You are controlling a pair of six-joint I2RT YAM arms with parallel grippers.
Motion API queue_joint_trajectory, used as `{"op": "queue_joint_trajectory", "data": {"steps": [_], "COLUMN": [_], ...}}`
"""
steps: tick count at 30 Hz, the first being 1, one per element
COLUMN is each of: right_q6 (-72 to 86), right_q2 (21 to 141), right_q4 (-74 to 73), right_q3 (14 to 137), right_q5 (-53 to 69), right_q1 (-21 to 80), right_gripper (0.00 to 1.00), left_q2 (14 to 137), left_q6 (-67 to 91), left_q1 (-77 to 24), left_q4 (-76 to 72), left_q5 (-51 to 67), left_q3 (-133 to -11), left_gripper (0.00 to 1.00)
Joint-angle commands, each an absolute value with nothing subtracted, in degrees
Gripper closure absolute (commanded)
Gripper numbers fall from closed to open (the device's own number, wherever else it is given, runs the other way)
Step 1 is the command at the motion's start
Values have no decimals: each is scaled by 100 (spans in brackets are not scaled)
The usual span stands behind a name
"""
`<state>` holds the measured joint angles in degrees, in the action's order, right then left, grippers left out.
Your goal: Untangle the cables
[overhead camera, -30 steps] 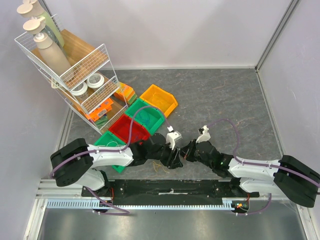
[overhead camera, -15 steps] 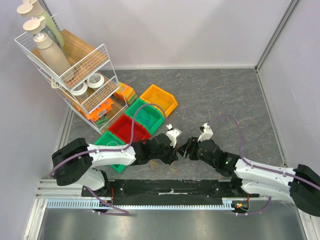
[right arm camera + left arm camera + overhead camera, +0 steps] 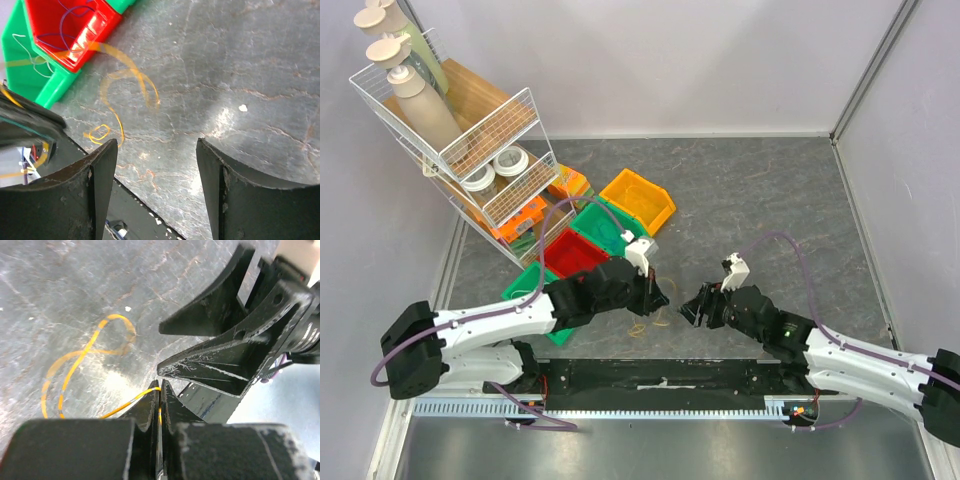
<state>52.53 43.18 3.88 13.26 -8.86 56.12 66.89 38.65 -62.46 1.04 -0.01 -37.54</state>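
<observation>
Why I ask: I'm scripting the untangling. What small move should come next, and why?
Probably lift the left gripper slightly: it is shut on a yellow wire whose loops lie on the table, and the open, empty right gripper can stay clear.

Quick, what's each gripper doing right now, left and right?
Left gripper: closed on a yellow cable.
Right gripper: open, holding nothing.

Your left claw [image 3: 160, 390] pinched shut on a cable [image 3: 134, 400], your right claw [image 3: 156, 147] spread open, just ahead of it
</observation>
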Motion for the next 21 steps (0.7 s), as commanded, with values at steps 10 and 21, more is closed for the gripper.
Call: {"op": "queue_joint_trajectory", "data": {"steps": [10, 21], "right_q6": [5881, 5678], "right_q2": [3990, 3516], "right_q4": [1458, 1925], "right_q3": [132, -430], "right_q5": [-1898, -2004], "right_q1": [5634, 5634], "right_gripper": [28, 27], "left_q2": [6389, 7820], "left_q6": [3411, 2277], "left_q1": [-4932, -4202], "left_q4": [512, -1380], "left_q5": [-501, -1222], "left_q3": [-5660, -6766], "left_gripper": [98, 98]}}
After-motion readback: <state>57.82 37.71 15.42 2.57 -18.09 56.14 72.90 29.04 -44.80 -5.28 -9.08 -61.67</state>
